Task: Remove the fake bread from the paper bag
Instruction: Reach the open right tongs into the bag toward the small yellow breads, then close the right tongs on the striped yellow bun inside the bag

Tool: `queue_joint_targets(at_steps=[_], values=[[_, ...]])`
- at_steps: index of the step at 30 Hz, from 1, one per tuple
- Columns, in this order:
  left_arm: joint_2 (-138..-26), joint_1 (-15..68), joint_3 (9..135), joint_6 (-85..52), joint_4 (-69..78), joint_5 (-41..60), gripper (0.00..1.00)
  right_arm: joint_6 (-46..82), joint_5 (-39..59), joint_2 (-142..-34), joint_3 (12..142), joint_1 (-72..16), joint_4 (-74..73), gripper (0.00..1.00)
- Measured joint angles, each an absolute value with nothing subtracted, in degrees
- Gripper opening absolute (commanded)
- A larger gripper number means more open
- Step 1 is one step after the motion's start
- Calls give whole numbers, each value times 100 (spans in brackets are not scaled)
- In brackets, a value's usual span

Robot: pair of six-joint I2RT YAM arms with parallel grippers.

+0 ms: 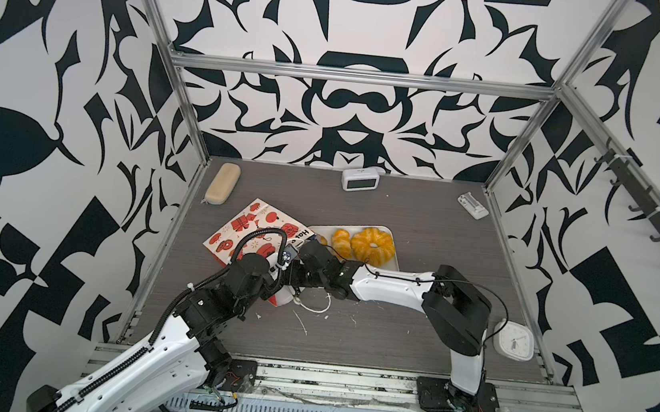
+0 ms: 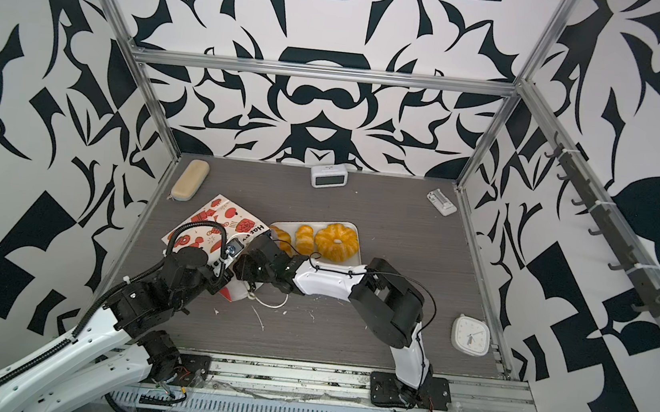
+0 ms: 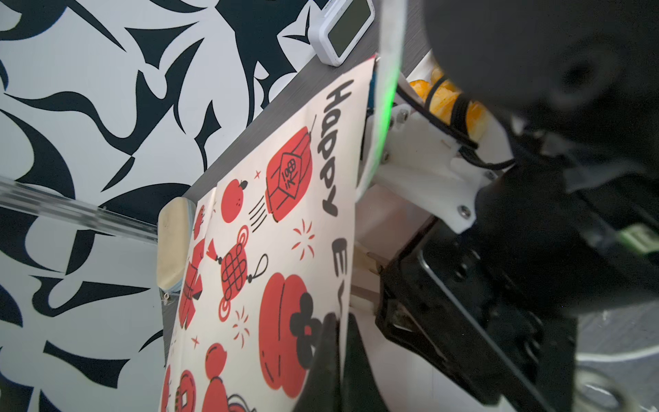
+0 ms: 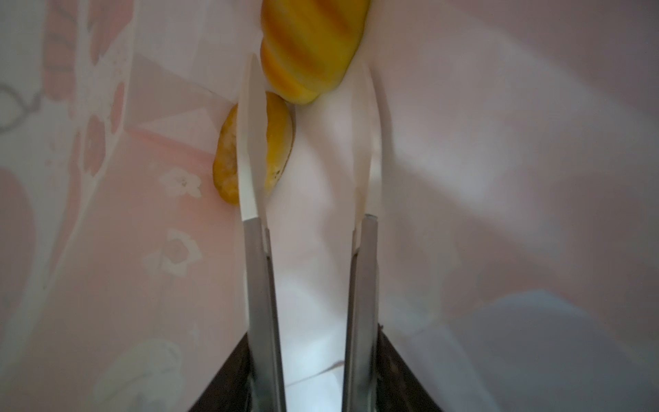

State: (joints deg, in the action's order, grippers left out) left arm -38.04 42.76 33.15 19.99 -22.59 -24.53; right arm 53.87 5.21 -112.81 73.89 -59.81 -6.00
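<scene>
Because the paper bag (image 1: 253, 228) lay on its side on the counter (image 1: 422, 225), its mouth faced the white tray (image 1: 396, 247), and the right arm's fingers (image 4: 251, 142) reached inside it. They stood moderately apart with nothing between them. The left arm's fingers (image 3: 328, 342) were closed on the bag's upper edge and seemed to be holding the mouth up.

Two pieces of the fake bread remained in the bag: a striped roll (image 4: 310, 46) just past the fingertips, and a smaller piece (image 4: 278, 142) partly hidden behind one finger and lying against the paper wall. On the tray sat the large ring (image 1: 372, 243), a croissant roll (image 1: 341, 242) and, in a top view, another roll (image 2: 281, 237) half behind the arm.

The pastries looked glossy and smooth, probably light and fairly rigid toys, so they could slip out of a pinch on a tapered end. The striped roll's thicker middle, taken across its width, seemed the safer hold. The paper looked thin and could crumple or snag.
</scene>
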Motion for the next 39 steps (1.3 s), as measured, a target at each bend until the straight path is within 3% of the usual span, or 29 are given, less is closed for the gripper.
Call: queue_joint_targets(at_steps=[16,28,39], values=[[-3876,4276,3315,1975,-2211,-2346,0,5717,504,-11622,7710,-5964,-602,49],[-3887,4276,3315,1977,-2213,-2290,0,5861,655,-11926,8044,-5885,-628,41],[-3879,4276,3315,1977,-2213,-2290,0,5854,941,-11933,8049,-5793,-639,23]])
